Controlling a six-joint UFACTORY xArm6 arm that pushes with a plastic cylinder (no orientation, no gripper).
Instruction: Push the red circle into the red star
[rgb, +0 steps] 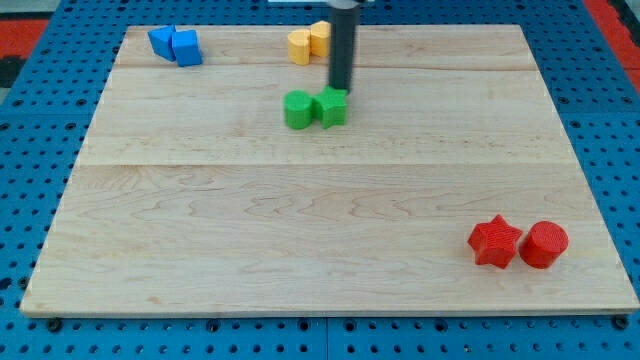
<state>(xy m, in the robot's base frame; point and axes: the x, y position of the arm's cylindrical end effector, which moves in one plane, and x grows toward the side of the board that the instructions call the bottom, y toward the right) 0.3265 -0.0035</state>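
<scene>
The red circle (544, 245) lies near the view's bottom right of the wooden board (250, 230). The red star (495, 241) lies just to its left, touching it or nearly so. My tip (341, 89) is far from both, near the view's top centre, right above the green blocks.
Two green blocks (315, 108) sit side by side just below my tip. Two yellow blocks (308, 42) lie at the top centre, partly behind the rod. Two blue blocks (176, 45) lie at the top left. A blue pegboard surrounds the board.
</scene>
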